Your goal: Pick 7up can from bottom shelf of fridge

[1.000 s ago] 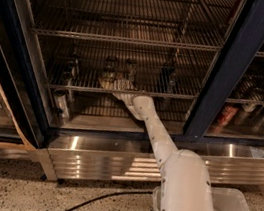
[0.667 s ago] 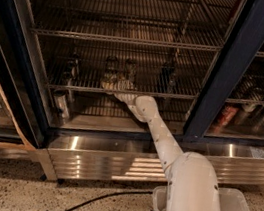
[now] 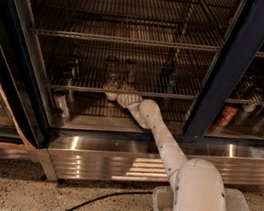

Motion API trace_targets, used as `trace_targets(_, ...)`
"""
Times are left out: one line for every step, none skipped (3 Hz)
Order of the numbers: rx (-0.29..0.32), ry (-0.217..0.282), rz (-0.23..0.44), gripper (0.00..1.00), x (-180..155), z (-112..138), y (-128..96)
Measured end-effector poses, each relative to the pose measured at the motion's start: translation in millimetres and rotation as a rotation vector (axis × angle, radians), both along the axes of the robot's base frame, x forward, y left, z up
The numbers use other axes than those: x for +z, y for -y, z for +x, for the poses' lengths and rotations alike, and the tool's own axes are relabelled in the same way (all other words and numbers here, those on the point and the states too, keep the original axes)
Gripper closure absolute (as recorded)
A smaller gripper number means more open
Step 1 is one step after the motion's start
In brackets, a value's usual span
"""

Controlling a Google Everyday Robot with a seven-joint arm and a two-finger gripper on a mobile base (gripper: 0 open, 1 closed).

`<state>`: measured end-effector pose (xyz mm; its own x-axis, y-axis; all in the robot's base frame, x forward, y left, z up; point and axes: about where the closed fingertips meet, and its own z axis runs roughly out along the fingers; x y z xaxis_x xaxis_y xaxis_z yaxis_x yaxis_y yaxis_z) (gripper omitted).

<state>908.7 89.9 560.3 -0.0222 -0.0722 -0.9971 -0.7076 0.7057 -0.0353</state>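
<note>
The fridge stands open, with dark blue door frames and wire racks. On the bottom shelf two greyish cans stand side by side near the middle. The can in my gripper, in front of them, looks like the 7up can, though its label does not show. My gripper is at the shelf's front rail, directly in front of and slightly below these two cans. My white arm reaches to it from the lower right.
A dark can stands left on the same shelf, another right. One can sits at the front left of that shelf. The ribbed stainless base panel runs under the opening. The right compartment holds several cans. A black cable lies on the floor.
The gripper has moved a little at the bottom shelf's front rail by the two grey cans. The arm's lower part has shifted slightly to the right.
</note>
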Motion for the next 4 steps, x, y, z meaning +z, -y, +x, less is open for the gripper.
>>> trace_targets(0.02, 0.015, 0.004, 1.0, 3, -22, 9)
trace_targets(0.102, 0.071, -0.024, 1.0, 28, -94, 20)
trace_targets(0.119, 0.076, -0.018, 1.0, 29, -102, 15)
trace_targets(0.157, 0.07, -0.005, 1.0, 31, -130, 17)
